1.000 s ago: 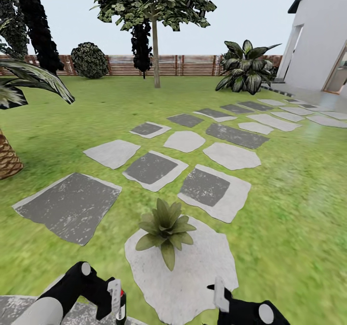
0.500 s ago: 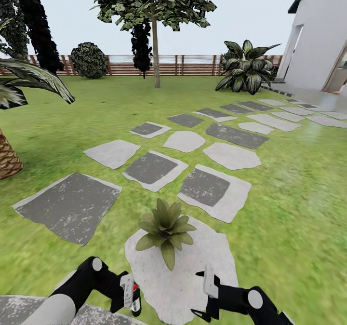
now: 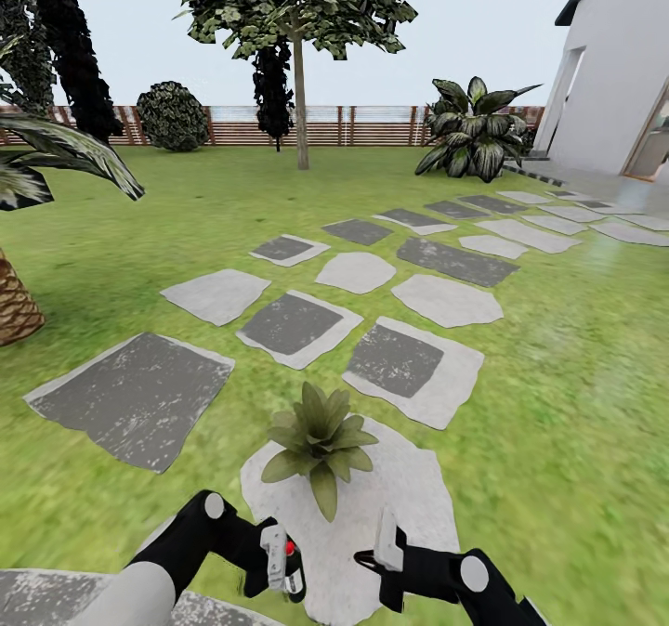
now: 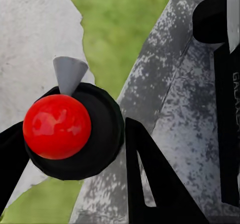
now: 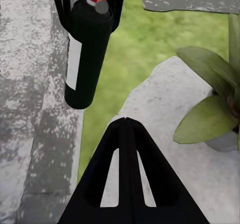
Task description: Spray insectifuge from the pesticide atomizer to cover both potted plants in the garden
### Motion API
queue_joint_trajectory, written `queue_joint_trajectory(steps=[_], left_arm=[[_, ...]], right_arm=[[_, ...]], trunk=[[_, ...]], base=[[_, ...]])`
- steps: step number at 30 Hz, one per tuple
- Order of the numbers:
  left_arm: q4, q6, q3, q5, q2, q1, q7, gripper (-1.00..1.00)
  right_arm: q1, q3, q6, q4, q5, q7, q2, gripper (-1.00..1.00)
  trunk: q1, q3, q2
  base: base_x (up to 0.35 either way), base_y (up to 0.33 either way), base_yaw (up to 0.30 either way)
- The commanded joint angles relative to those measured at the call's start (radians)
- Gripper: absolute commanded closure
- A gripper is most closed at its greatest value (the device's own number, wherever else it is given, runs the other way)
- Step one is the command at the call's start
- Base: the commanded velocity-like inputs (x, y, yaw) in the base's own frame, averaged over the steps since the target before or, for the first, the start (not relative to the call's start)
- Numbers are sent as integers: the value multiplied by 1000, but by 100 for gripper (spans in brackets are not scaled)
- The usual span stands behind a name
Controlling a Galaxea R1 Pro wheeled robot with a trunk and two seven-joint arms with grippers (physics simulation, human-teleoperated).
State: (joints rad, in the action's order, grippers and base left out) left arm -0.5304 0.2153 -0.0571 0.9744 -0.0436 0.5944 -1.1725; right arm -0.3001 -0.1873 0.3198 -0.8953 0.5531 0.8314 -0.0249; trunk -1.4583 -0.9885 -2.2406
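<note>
The pesticide atomizer (image 3: 292, 566), a dark bottle with a white label and a red spray head, hangs upright in my left gripper (image 3: 279, 563), which is shut on its neck. In the left wrist view the red head (image 4: 56, 126) sits between the black fingers (image 4: 150, 179). My right gripper (image 3: 373, 559) is shut on nothing, a short way right of the bottle. The right wrist view has the atomizer (image 5: 87, 49) beyond the closed fingertips (image 5: 126, 129). One potted plant (image 3: 321, 440), a green rosette, stands on a pale stepping stone (image 3: 390, 505) just ahead of both grippers; its leaves (image 5: 210, 109) are close by.
Stepping stones (image 3: 288, 324) lead across the lawn toward the white house (image 3: 613, 78). A palm trunk (image 3: 14, 310) stands at the left. A tree (image 3: 300, 97), a big leafy plant (image 3: 478, 138) and the brown fence (image 3: 372, 126) are far back. Speckled patio (image 3: 28, 598) lies beside me.
Both arms have reached forward and inward toward the potted plant. The left gripper carried the atomizer up and right; the right gripper moved left toward it. The camera held still.
</note>
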Motion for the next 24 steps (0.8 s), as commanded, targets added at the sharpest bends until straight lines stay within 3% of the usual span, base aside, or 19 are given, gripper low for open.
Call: queue_joint_trajectory(steps=[1, 9, 15, 24], left_arm=[[-1, 10, -6, 10, -4, 1, -3, 100], [-1, 17, -3, 13, -37, 2, -3, 100], [-1, 15, 68, 11, -47, 2, -3, 100], [-8, 14, 74, 12, -82, 3, -1, 100]], right_arm=[[0, -1, 5, -2, 9, -1, 2, 100], [-1, -1, 5, -4, 11, -1, 24, 100], [-1, -1, 5, -4, 13, -1, 25, 100], [-1, -1, 5, -4, 13, -2, 25, 100]], trunk=[[0, -1, 0], [0, -1, 0], [0, -1, 0], [0, -1, 0]], base=[[0, 0, 0], [0, 0, 0], [0, 0, 0], [0, 0, 0]])
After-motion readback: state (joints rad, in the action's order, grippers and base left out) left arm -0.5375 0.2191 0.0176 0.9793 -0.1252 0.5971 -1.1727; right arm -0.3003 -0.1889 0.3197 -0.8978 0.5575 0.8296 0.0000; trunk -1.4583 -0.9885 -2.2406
